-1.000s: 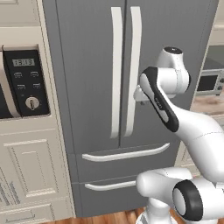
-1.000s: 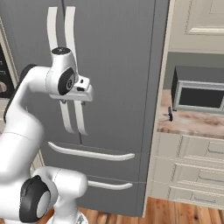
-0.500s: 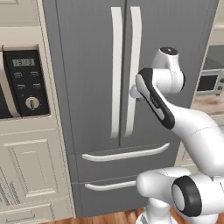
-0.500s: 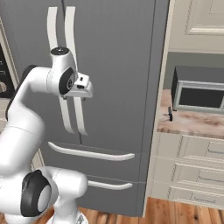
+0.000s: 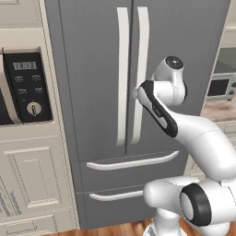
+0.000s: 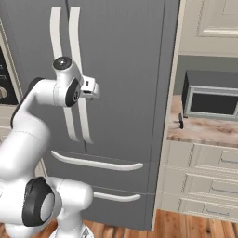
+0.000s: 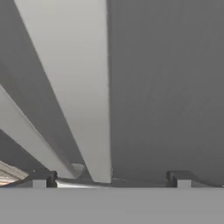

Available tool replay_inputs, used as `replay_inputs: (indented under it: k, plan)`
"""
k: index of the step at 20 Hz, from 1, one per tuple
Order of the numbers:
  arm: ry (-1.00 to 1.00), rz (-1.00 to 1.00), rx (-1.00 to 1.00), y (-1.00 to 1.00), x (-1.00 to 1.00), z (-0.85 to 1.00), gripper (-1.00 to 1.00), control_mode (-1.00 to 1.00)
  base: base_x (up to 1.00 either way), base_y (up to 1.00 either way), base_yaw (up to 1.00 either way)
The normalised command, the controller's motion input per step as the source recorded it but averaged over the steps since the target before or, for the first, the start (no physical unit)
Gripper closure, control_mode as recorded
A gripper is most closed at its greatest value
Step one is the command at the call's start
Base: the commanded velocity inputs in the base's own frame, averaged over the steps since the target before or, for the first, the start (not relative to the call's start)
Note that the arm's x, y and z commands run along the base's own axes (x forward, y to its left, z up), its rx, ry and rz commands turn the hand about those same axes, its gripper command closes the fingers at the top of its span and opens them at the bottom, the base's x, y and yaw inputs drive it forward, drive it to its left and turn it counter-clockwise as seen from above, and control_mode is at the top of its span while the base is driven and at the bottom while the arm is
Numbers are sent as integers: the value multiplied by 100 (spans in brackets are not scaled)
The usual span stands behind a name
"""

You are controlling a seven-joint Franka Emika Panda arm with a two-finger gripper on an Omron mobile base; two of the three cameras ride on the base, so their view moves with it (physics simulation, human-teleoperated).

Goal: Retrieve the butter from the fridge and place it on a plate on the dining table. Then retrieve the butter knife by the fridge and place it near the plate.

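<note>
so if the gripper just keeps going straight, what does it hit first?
Most likely the right-hand door handle of the fridge. The open gripper points at the door with that pale handle between its fingertips. Depth is hard to judge.

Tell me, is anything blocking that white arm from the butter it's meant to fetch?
Yes. The tall dark grey fridge has both doors shut, so whatever is inside is hidden. The open gripper sits right at the right door's long pale handle, not yet closed on it.
</note>
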Motion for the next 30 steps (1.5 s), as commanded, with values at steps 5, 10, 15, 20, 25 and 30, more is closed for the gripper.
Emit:
replay_inputs:
  k: [5, 10, 15, 20, 25, 30]
  plan:
    - [-14, 0, 0, 10, 11, 0, -100, -100, 0, 0, 0]
    - [-16, 0, 0, 11, 39, -6, -100, -100, 0, 0, 0]
    - [-8, 0, 0, 0, 50, -3, -100, -100, 0, 0, 0]
    - [-1, 0, 0, 0, 56, 0, -100, -100, 0, 0, 0]
    - [2, 0, 0, 0, 48, 0, 100, -100, 0, 0, 0]
    - [12, -2, 0, 0, 5, 4, 100, -100, 0, 0, 0]
